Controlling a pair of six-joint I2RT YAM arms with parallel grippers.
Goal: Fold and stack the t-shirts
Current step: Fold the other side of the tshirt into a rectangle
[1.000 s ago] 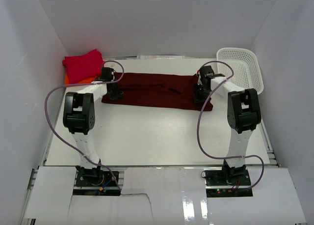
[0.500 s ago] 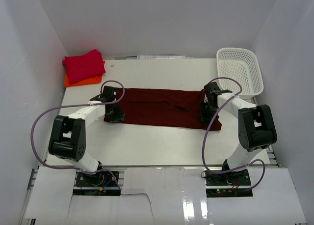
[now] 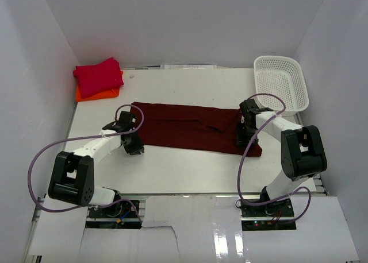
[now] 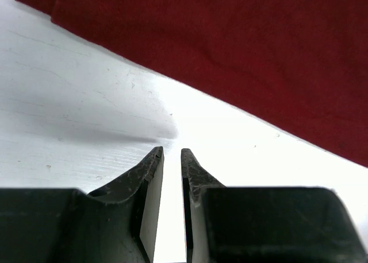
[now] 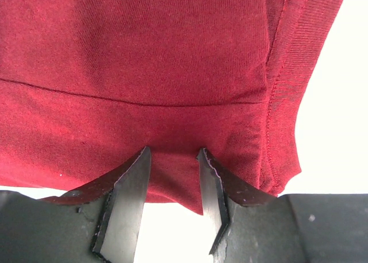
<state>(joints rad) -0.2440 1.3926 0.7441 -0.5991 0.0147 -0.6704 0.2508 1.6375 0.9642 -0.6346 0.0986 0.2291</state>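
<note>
The dark maroon t-shirt (image 3: pixel 184 125) lies as a long folded band across the middle of the table. My left gripper (image 3: pixel 133 143) sits low on the bare table just off the shirt's near left corner. Its jaws (image 4: pixel 171 154) stand a narrow slit apart with only white table between them and the maroon cloth (image 4: pixel 230 56) ahead. My right gripper (image 3: pixel 246 138) is at the shirt's right end, its jaws (image 5: pixel 172 154) part open on the near edge of the cloth (image 5: pixel 144 56). The crimson red t-shirt (image 3: pixel 99 76) lies folded on the orange t-shirt (image 3: pixel 98 95) at the far left corner.
A white mesh basket (image 3: pixel 282 82) stands at the far right corner, close behind the right arm. White walls enclose the table on three sides. Purple cables loop from both arms over the near part of the table.
Both grippers have come toward the near edge, dragging the maroon shirt with them. The left gripper was on the shirt's left edge and now sits off it, jaws slightly apart.
</note>
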